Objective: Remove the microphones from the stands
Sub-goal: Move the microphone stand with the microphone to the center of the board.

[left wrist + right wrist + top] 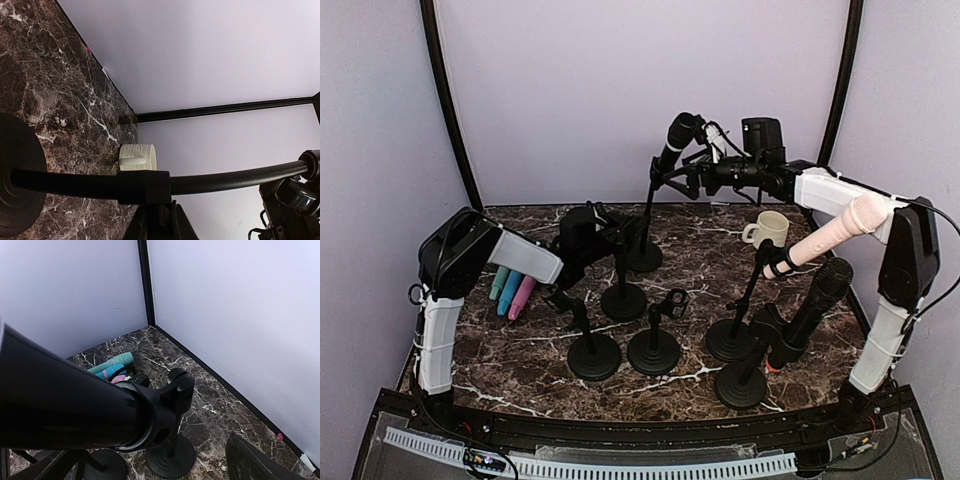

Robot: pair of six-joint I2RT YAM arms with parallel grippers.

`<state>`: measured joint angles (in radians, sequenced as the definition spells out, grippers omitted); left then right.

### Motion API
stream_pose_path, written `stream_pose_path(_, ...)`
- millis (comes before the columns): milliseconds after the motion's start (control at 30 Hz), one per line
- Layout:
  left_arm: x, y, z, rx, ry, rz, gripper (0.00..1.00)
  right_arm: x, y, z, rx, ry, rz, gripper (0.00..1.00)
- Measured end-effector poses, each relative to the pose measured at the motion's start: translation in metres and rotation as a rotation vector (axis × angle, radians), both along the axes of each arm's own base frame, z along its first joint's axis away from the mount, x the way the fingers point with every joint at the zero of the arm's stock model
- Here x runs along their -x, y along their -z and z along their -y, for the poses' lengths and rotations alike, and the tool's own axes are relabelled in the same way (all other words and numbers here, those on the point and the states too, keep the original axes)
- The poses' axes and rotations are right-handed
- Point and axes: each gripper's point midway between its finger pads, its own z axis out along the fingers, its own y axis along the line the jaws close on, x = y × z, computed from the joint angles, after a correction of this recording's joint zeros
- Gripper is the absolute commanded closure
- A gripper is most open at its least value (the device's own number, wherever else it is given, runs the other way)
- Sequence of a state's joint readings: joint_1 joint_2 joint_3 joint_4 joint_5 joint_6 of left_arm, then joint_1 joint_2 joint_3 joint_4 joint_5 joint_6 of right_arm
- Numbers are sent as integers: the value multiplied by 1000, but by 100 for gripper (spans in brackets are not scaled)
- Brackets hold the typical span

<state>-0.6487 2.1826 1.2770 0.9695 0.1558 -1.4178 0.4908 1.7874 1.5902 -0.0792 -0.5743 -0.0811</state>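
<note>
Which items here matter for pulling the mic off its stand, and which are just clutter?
In the job: black microphone, its stand, left gripper shut on the stand pole, right gripper open by the microphone.
Lying about: cream mug, pink microphone, second black microphone, coloured mics, empty stands.

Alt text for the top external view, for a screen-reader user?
The right gripper, open, is at a black mic clipped atop a tall stand at the back of a marble table; the left gripper is shut on that stand's pole. Also on the table: more stands, two holding mics, a cream mug and three pastel objects at left.
</note>
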Motion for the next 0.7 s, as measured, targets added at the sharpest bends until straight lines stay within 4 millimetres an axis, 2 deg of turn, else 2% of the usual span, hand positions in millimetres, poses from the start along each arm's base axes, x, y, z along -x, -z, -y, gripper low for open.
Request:
stream_pose_path(300,10,1,18,11,-2,-8,100,-7,8,-11,2,85,71,4)
stream_pose_path(500,14,2,23,20,-7,-19,100,-8,19,-14,-4,148,76,22)
stream_pose_path(700,16,2,25,26,-5,-21,100,-7,20,-12,-48,201,50,34)
